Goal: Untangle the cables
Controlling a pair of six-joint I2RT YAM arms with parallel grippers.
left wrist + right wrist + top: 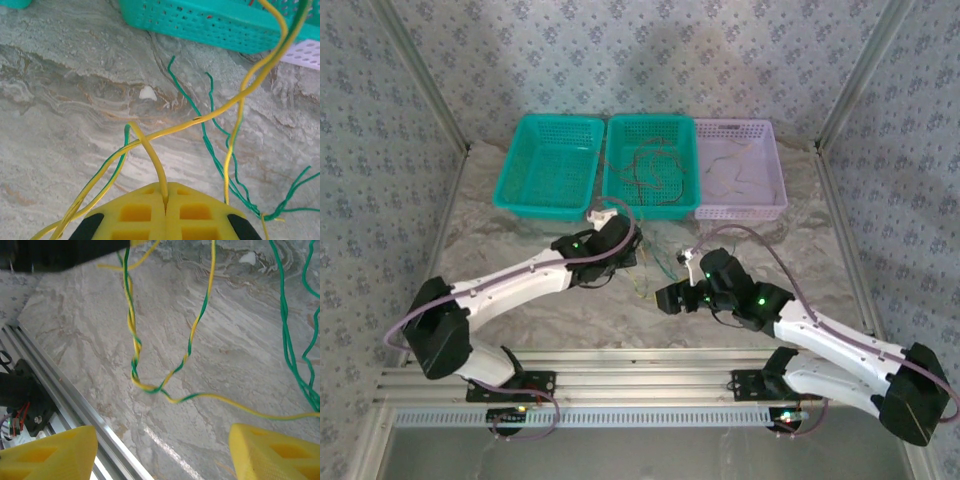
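Findings at this moment:

1. Location. Most of the cables (655, 165) lie tangled in the middle basket (660, 208). A few pale strands lie in the lilac basket (740, 212). Several more trail over the front wall of the middle basket onto the tabletop (60, 140), between the two arms.

2. Left end effector (165, 195): clenched, with a yellow cable (210, 114) pinched in the seam between its pads. The cable rises briefly from there, then bends back down, away from the basket. A green cable (206, 135) lies kinked on the tabletop beside it.

3. Right end effector (162, 440): released, with the jaws spread wide and nothing between them. It hangs above a twisted yellow-and-green pair (134, 347) that droops in a loop above the tabletop.

4. Handling, as a judgement. The cables appear very light, thin and limp. They hold small kinks and sag under their own weight. The smooth sheath may slide through the pads under a hard pull, and a sharp tug could tighten the twist or drag the basket.

5. Hold point, as a judgement. The best place appears to be one strand just beside the twist, so that the two colours can be drawn apart slowly.
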